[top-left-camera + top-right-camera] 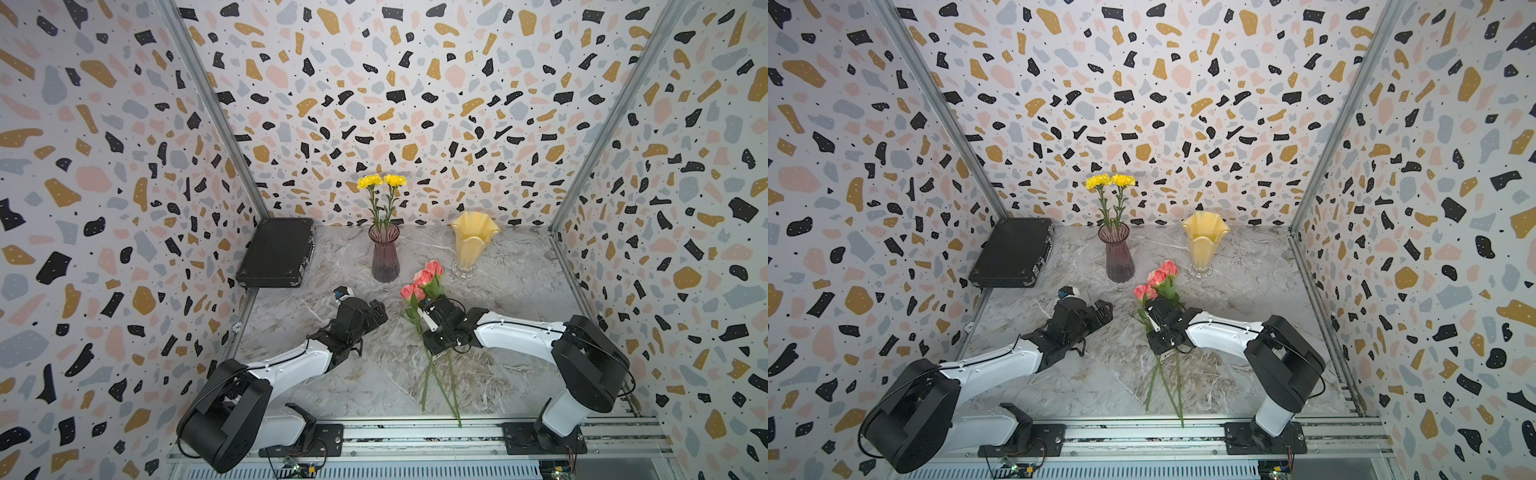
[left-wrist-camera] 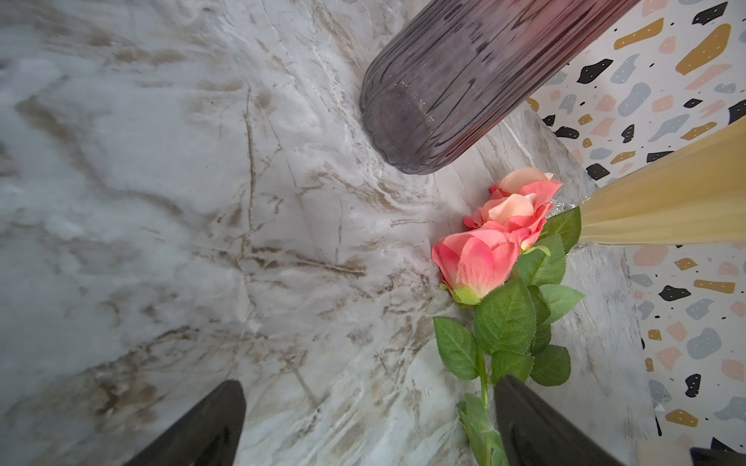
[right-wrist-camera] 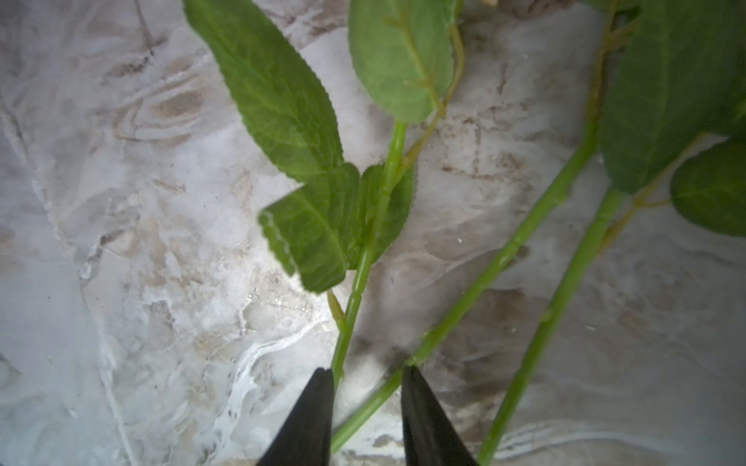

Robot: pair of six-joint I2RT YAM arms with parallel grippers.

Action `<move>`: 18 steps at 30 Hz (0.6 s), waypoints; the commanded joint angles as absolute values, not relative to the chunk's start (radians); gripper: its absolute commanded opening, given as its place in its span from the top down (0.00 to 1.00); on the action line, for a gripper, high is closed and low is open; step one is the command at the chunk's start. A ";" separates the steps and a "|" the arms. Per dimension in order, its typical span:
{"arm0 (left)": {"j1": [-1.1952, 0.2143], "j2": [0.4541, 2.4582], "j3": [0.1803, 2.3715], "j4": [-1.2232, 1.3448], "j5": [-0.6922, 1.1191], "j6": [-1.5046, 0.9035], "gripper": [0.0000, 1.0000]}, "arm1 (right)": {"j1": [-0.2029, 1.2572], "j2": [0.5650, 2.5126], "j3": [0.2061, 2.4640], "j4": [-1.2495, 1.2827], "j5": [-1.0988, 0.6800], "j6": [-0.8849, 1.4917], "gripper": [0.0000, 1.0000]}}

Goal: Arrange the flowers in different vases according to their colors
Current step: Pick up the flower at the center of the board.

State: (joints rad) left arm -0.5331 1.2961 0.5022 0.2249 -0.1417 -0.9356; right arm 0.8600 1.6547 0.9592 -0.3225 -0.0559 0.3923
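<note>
Judging the pink roses (image 1: 422, 277) lying mid-frame on the desk (image 1: 519, 299) light, their thin stems (image 3: 361, 266) springy, we would pinch one below its leaves (image 3: 282, 101), where the right gripper (image 3: 365, 369) sets narrow jaws astride two; the left gripper (image 2: 369, 381) shows jaws wide, empty.

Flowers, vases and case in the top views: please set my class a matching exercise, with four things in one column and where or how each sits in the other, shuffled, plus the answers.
Column one
1. yellow flowers
2. pink roses
3. cream-yellow vase
4. black case

Column two
A. lying on the marble table, stems toward the front edge
B. flat in the back left corner
C. standing in the purple vase
D. upright, no flower in it

Pairs: 1-C, 2-A, 3-D, 4-B
</note>
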 commanded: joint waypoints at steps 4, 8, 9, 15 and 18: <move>-0.532 1.273 0.527 0.207 -0.178 -0.921 0.01 | 0.868 1.644 0.988 -0.367 -0.065 0.387 0.71; -0.533 1.274 0.529 0.204 -0.178 -0.926 0.00 | 0.869 1.647 0.982 -0.346 -0.087 0.391 0.71; -0.532 1.276 0.529 0.205 -0.175 -0.927 0.01 | 0.870 1.650 0.980 -0.343 -0.090 0.393 0.71; -0.534 1.293 0.540 0.202 -0.154 -0.925 0.01 | 0.870 1.684 0.988 -0.324 -0.128 0.400 0.70; -0.532 1.293 0.541 0.202 -0.148 -0.921 0.01 | 0.874 1.702 0.995 -0.327 -0.129 0.400 0.70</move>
